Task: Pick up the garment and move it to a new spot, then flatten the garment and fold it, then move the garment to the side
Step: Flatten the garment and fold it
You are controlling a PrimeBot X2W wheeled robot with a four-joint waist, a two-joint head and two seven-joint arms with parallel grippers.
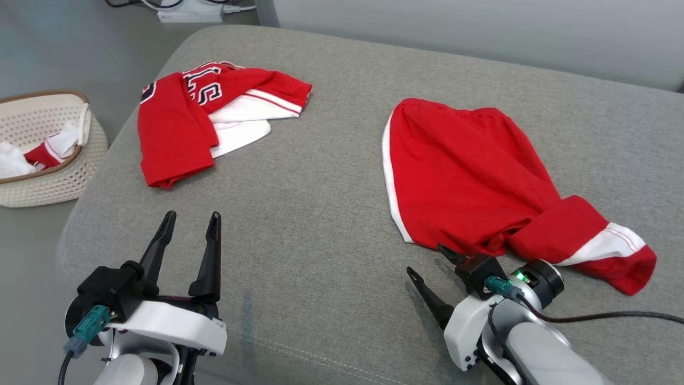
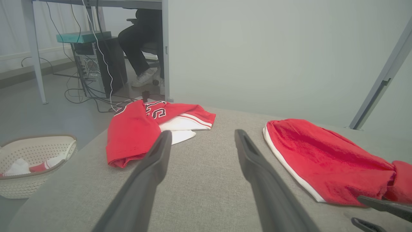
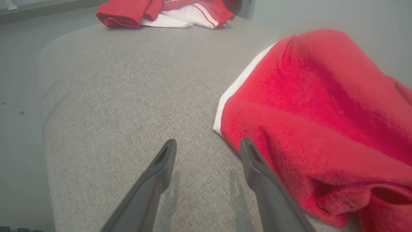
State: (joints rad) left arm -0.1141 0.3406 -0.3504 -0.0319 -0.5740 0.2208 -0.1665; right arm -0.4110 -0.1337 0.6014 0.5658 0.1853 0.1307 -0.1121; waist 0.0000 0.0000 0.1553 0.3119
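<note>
Garment (image 1: 459,171) first: I count one red piece with white trim, shorts by the look of it, lying rumpled on the right half of the grey cushion (image 1: 320,214), its near end bunched into a fold with a white band. It fills the right side of my right wrist camera (image 3: 322,112), and the left wrist camera catches it too (image 2: 322,154). There is a second piece, a red and white jersey (image 1: 176,128) with dark lettering, crumpled at the far left of the same cushion, well apart from the first, so that's two items of clothing on the cushion. On the floor to the left stands one pale perforated basket (image 1: 53,182) with a brown rim and some red and white cloth in it. Two hands are in view. My left hand (image 1: 193,215) hangs over the near left of the cushion, its two fingers spread wide with nothing between them, pointing toward the jersey. My right hand (image 1: 425,258) sits low at the garment's near edge, also spread, two fingers with bare grey fabric between them. The outer finger (image 3: 257,167) is just beside the red hem, and I can't tell whether it touches. The cloth is not between the fingers. Far back in the left wrist camera, one person (image 2: 138,45) sits at a desk (image 2: 128,3), legs and pale shoes showing.
</note>
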